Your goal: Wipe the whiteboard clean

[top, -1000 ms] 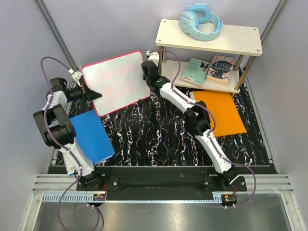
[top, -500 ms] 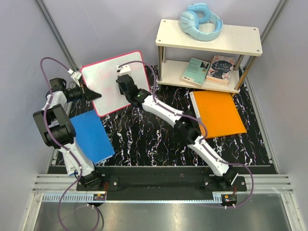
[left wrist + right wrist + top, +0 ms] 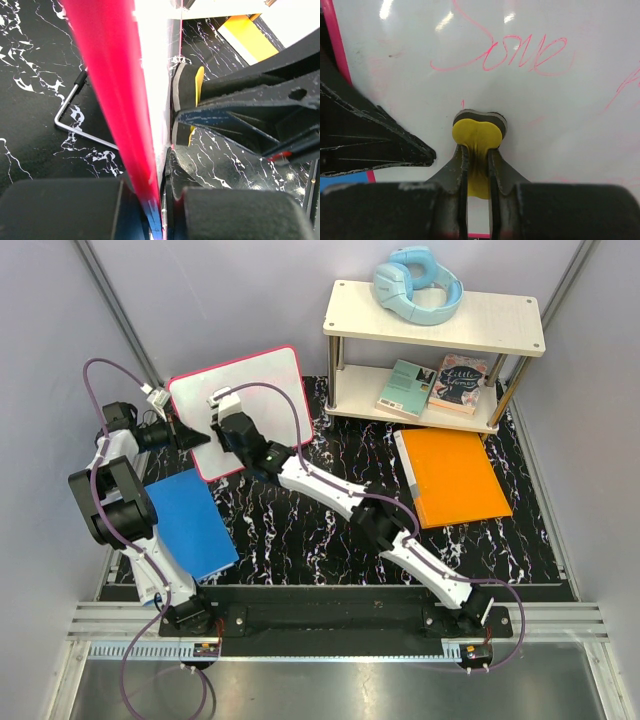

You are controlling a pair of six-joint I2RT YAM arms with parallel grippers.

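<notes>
The whiteboard, white with a pink-red rim, stands tilted at the back left. My left gripper is shut on its left edge; in the left wrist view the red rim runs between its jaws. My right gripper is shut on a yellow eraser with a dark felt face. It presses the eraser flat against the left part of the board, just below pink writing. The eraser also shows in the left wrist view.
A blue folder lies front left and an orange folder at right. A two-level shelf at the back right holds blue headphones and two books. A thin metal wire stand sits behind the board.
My right gripper has swept left with the eraser, from the board's right edge across to its left part near the left gripper. The left gripper and the board have stayed put.
</notes>
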